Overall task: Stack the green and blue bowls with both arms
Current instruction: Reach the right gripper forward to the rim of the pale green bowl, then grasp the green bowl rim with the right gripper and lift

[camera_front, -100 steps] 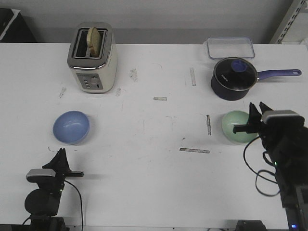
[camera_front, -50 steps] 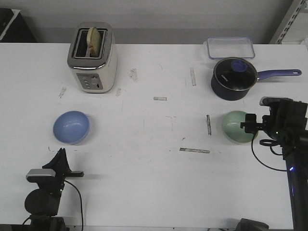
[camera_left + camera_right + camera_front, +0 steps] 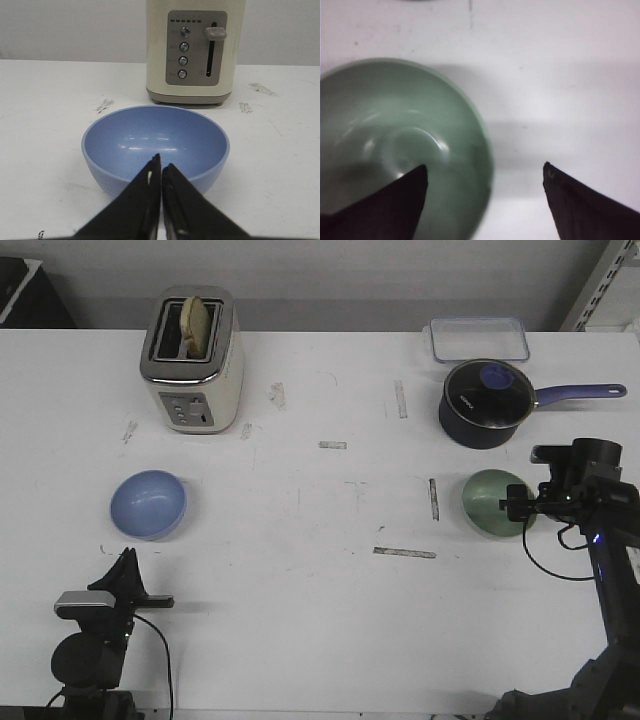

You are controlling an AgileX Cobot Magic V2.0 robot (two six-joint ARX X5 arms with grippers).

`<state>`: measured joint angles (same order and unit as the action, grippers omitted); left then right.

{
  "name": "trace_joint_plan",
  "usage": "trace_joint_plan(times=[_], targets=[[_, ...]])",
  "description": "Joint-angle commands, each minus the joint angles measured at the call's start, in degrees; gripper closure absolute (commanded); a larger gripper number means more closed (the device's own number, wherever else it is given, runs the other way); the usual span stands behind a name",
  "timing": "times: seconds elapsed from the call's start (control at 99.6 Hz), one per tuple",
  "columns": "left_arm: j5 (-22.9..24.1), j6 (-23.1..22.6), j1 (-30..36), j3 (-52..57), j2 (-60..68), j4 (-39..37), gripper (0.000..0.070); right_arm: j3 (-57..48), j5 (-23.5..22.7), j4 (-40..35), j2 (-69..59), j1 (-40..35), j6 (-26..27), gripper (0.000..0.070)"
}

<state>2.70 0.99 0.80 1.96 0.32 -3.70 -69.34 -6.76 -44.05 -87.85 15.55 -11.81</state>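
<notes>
1. White scuffed table (image 3: 300,540) lay before me.
2. My right gripper (image 3: 485,175) was spread astride the green bowl's (image 3: 492,502) right rim.
3. My left gripper (image 3: 161,165), pressed together, sat near the blue bowl (image 3: 148,504), far left.

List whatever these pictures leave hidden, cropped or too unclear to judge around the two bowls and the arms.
- Green bowl: right wrist view crops it at the frame edge; the right gripper covers its rim in the front view.
- Whether the open jaws touch that rim: blurred.
- Blue bowl: near wall partly behind the shut left gripper.
- Saucepan contents: lid too dark.
</notes>
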Motion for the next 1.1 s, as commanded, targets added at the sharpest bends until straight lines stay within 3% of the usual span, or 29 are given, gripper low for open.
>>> trace_joint_plan(times=[0.0, 0.221, 0.372, 0.844, 1.095], targets=[[-0.09, 0.11, -0.02, -1.2, -0.04, -0.66, 0.0698, -0.85, -1.46, 0.92, -2.23, 0.2, -0.35, 0.0251], [-0.09, 0.11, -0.02, -1.2, -0.04, -0.68, 0.0698, -0.83, -2.71, 2.43, -5.33, 0.15, -0.24, 0.0486], [-0.09, 0.11, -0.02, -1.18, -0.04, -0.68, 0.0698, -0.81, -2.6, 2.14, -5.66, 0.22, -0.24, 0.07], [-0.09, 0.13, -0.02, -1.18, -0.04, -1.11, 0.0698, -3.13, -3.91, 1.53, 1.53, -2.89, 2.36, 0.07], [-0.09, 0.13, -0.02, -1.18, -0.04, -1.09, 0.0698, -4.61, -9.79, 4.09, 7.1, -15.17, 13.0, 0.07]])
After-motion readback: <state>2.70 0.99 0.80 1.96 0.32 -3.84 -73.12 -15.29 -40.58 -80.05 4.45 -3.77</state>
